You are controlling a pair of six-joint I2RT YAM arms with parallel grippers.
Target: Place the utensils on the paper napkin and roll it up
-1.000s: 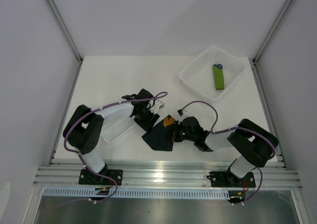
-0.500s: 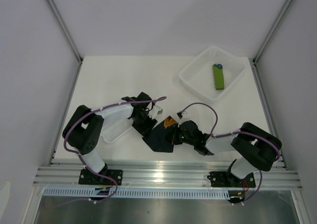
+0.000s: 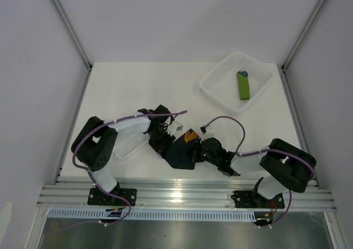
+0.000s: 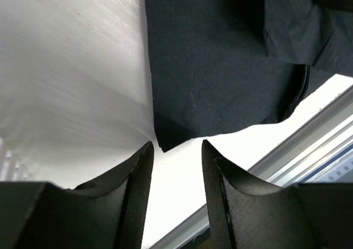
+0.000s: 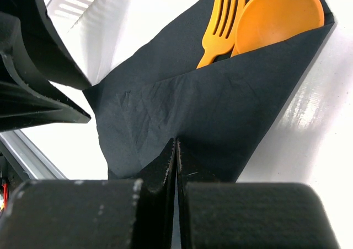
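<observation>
The black paper napkin [image 3: 179, 154] lies at the near middle of the table, folded over the orange utensils [image 3: 190, 135]. In the right wrist view an orange fork [image 5: 220, 17] and spoon [image 5: 281, 12] stick out of the napkin's [image 5: 187, 106] fold. My right gripper [image 3: 197, 152] [image 5: 176, 142] is shut on the napkin's folded flap. My left gripper [image 3: 160, 141] [image 4: 176, 145] is open and low over the table, its fingertips either side of the napkin's [image 4: 220, 67] left corner, not gripping it.
A clear plastic tray [image 3: 212, 78] at the back right holds a green rolled bundle [image 3: 243, 85] with a blue tip. A white slotted tray [image 3: 129, 145] lies under my left arm. An aluminium rail [image 3: 187, 194] runs along the near edge.
My right gripper has barely moved, holding the flap in place. My left gripper has moved nearer, down to the napkin's left corner.
</observation>
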